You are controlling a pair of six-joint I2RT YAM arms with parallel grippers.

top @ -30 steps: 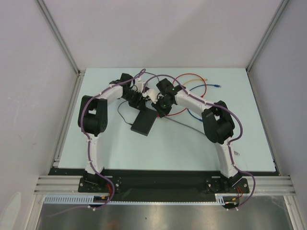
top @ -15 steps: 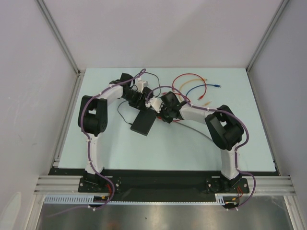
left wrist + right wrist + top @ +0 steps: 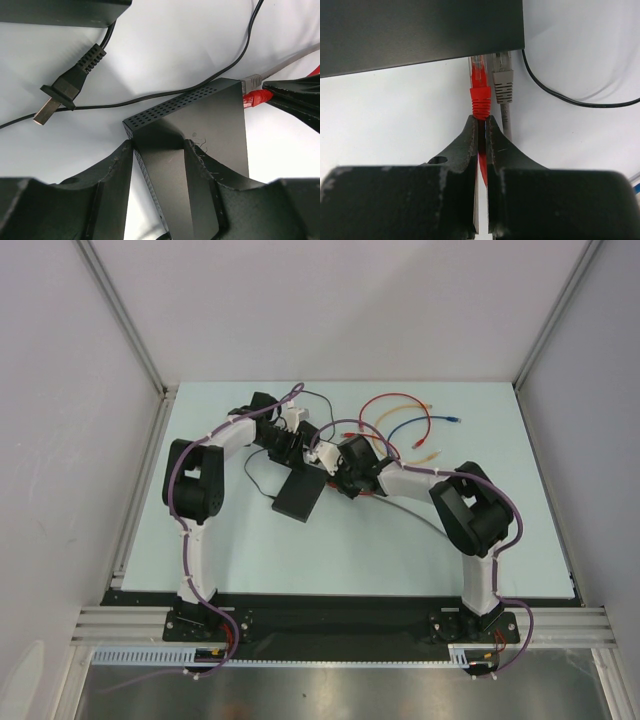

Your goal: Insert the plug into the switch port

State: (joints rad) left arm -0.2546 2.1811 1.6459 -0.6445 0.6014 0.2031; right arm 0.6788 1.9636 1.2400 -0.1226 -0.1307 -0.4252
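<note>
Pinching the cable [image 3: 481,172] behind the red plug [image 3: 480,95], the right hand [image 3: 481,119] may skew it in the switch port [image 3: 480,53], top centre; the left hand [image 3: 160,147] clamps the box [image 3: 210,125].

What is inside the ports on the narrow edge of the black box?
A red plug and a grey plug end at that edge of the black box, side by side. The box covers the ports themselves, so how deep each plug sits cannot be seen.

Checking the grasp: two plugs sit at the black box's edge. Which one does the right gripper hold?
The red plug, pinched just behind its boot in the right gripper. The grey plug beside it is not gripped.
</note>
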